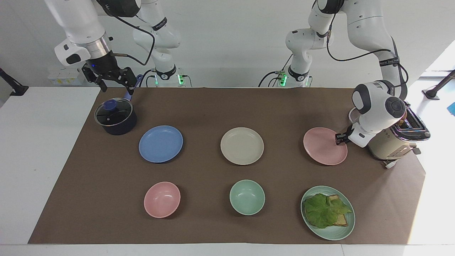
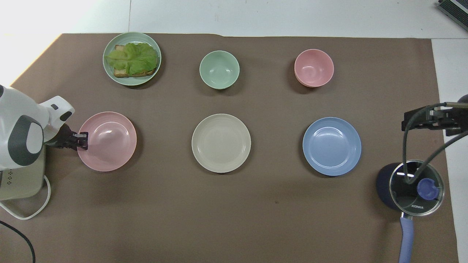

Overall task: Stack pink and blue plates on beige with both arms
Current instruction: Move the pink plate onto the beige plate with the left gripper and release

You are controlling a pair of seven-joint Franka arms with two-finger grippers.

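The pink plate [image 1: 323, 147] [image 2: 109, 142] lies at the left arm's end of the table. My left gripper [image 1: 339, 139] [image 2: 82, 140] is down at its rim, on the side toward the toaster, and is closing on that rim. In the middle of the mat is the beige plate [image 1: 242, 145] [image 2: 221, 143]. The blue plate [image 1: 160, 143] [image 2: 331, 146] lies toward the right arm's end. My right gripper [image 1: 117, 87] [image 2: 424, 118] hangs open and holds nothing, in the air over the mat's edge beside the pot.
A dark pot with a glass lid [image 1: 115, 117] stands beside the blue plate. A cream toaster [image 1: 391, 142] stands beside the pink plate. Farther from the robots are a pink bowl [image 1: 162, 199], a green bowl [image 1: 247, 196] and a green plate with lettuce and toast [image 1: 327, 212].
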